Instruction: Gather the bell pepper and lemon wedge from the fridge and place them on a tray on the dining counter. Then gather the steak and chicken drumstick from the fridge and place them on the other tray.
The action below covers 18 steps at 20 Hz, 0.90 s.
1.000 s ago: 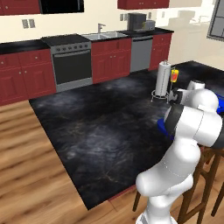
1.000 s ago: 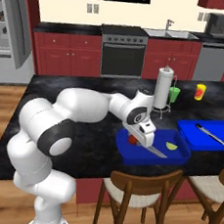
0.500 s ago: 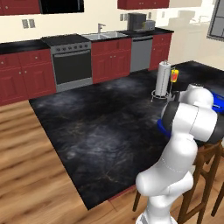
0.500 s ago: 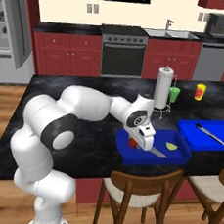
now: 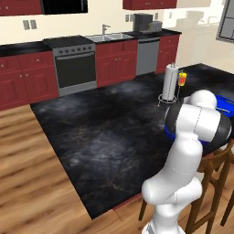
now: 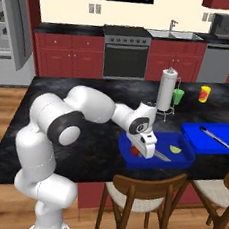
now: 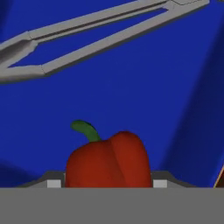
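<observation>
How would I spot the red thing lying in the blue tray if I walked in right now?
Find the black dining counter and the nearer blue tray in front of the paper towel roll. At its left end, under the robot's tool, lies a red bell pepper with a green stem; its tray-mates are a yellow lemon wedge and grey tongs.

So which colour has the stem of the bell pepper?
Green; the bell pepper itself is red. The hand view shows it best.

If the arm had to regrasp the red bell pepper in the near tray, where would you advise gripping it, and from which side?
Grip the bell pepper across its wide, rounded body, coming down from above with a finger on each flank. Its green stem looks too thin and curved to hold, and the blue tray floor blocks any approach from beneath.
</observation>
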Available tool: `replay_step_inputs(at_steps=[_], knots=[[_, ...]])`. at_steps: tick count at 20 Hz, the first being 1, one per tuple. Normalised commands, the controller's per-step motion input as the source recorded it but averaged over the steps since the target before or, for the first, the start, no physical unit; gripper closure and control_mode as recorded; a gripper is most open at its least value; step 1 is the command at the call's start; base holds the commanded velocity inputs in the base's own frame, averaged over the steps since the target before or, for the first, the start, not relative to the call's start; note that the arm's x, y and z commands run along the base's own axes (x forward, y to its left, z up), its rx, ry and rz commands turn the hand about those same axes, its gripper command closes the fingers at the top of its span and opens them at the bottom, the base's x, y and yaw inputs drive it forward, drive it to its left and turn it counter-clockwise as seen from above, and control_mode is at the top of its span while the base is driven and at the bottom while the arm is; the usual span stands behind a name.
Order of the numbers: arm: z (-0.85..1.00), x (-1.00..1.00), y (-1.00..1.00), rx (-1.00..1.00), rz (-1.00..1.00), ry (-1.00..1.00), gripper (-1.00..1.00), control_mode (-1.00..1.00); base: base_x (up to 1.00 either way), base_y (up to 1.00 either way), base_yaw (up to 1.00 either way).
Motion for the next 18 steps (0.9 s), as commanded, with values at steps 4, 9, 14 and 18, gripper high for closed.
replay_step_inputs(at_steps=[4,9,14,18], knots=[[-0.22,0.09,0.00,0.00,-0.04,0.04,1.00,-1.00,0.00,0.00,0.00],[-0.19,0.08,-0.01,0.00,-0.04,0.04,1.00,-1.00,0.00,0.00,0.00],[-0.06,0.05,-0.11,0.01,-0.06,0.03,-1.00,-1.00,0.00,0.00,0.00],[0.01,0.00,-0.01,0.00,-0.04,0.00,-1.00,-1.00,0.00,0.00,0.00]])
